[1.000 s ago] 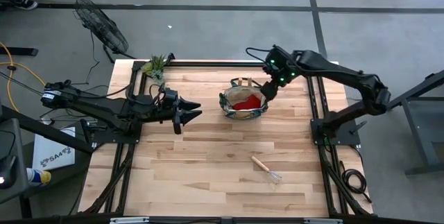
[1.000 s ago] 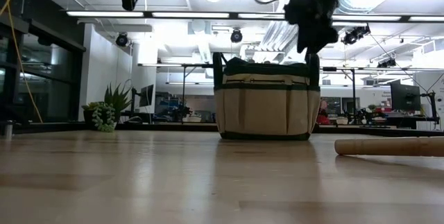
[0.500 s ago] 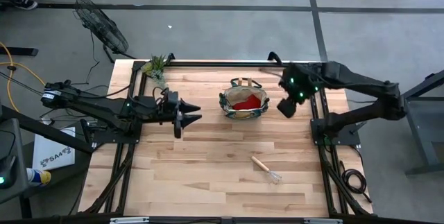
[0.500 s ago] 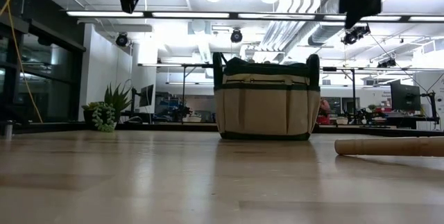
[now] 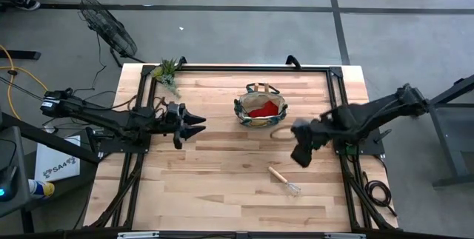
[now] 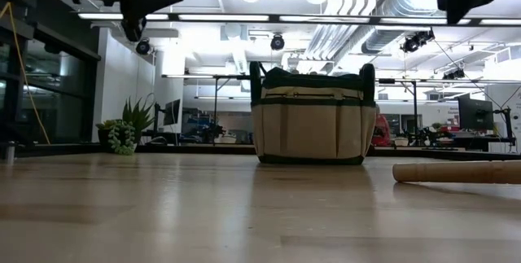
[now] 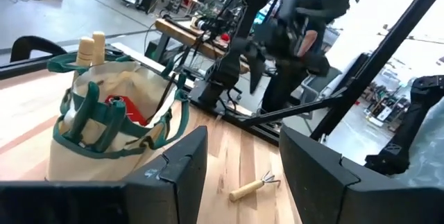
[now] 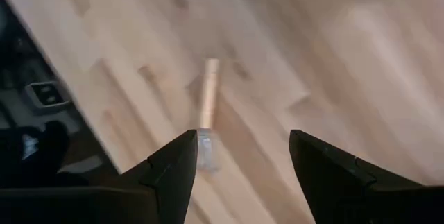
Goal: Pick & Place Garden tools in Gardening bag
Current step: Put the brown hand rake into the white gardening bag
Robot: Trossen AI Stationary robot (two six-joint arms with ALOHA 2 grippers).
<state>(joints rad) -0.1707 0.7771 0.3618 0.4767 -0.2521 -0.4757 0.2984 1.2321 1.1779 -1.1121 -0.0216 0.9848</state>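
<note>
Right gripper (image 5: pixel 301 155) spread wide and empty, high above the wooden table (image 5: pixel 222 187), over the wooden-handled wire rake (image 8: pixel 205 107) lying flat. Further off, round tan canvas gardening bag with dark green trim (image 5: pixel 260 109) standing upright, red glove (image 5: pixel 262 110) inside. Left gripper (image 5: pixel 194 121) partly open.

Two dark jointed arms, black angular fingers (image 8: pixel 173 175).
</note>
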